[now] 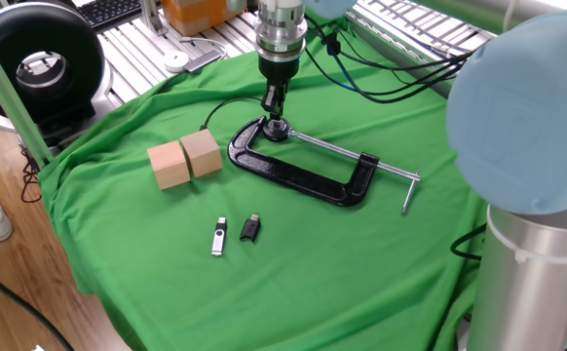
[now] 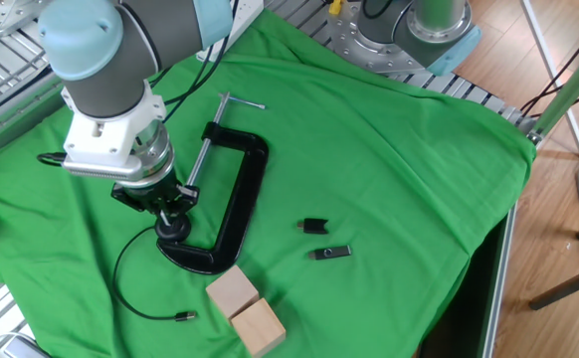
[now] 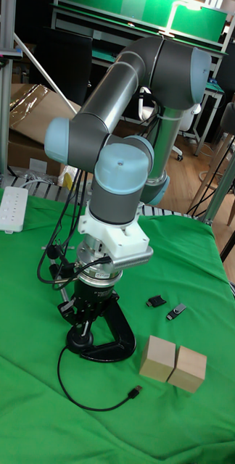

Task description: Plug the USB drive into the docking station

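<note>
USB drive [image 1: 218,236] flat on green cloth [image 1: 361,253] beside small black adapter [image 1: 250,228] — well apart from gripper [image 1: 275,105], toward table's near edge; long axis roughly toward wooden blocks [image 1: 186,158]. Gripper low over C-clamp [image 1: 308,168] — fingers close together, grip unclear.

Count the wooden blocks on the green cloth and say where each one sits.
2. One wooden block and a second block sit touching, side by side, beside the black C-clamp. None appear hidden.

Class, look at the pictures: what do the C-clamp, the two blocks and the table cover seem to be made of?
C-clamp: probably cast metal, glossy black paint on the frame, bare silvery screw and handle.
Blocks: apparently unfinished wood, pale tan and matte with sharp square edges.
Cover: green fabric, matte, shown by its soft folds and wrinkles.
</note>
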You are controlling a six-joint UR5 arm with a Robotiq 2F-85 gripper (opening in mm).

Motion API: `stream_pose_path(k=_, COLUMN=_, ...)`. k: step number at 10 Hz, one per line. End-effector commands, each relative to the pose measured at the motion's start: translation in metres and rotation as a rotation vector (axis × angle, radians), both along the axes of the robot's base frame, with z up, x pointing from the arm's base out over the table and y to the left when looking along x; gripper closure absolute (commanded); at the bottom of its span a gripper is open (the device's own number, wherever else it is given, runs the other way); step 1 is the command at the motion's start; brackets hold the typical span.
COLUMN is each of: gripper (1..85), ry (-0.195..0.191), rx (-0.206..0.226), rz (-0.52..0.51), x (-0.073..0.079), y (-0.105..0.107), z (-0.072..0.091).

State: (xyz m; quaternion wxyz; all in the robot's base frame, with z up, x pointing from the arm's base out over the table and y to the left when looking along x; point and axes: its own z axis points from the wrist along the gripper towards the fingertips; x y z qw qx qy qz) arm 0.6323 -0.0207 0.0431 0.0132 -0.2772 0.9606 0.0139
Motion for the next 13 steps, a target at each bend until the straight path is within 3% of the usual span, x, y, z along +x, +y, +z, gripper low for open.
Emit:
stream_pose_path(k=1, gripper=84.0, ry=-0.002, rx=0.016, rz=-0.008, x=-0.0003, y=0.0036, z=0.0017)
stream_pose_path(k=6, gripper=84.0, ry=-0.013, rx=0.01, rz=0.009, x=0.006, y=-0.0034, z=0.0023)
stream_pose_path(k=13, gripper=84.0, ry=-0.011, rx=0.015, rz=-0.003, x=0.0031, y=0.0034, z=0.0001)
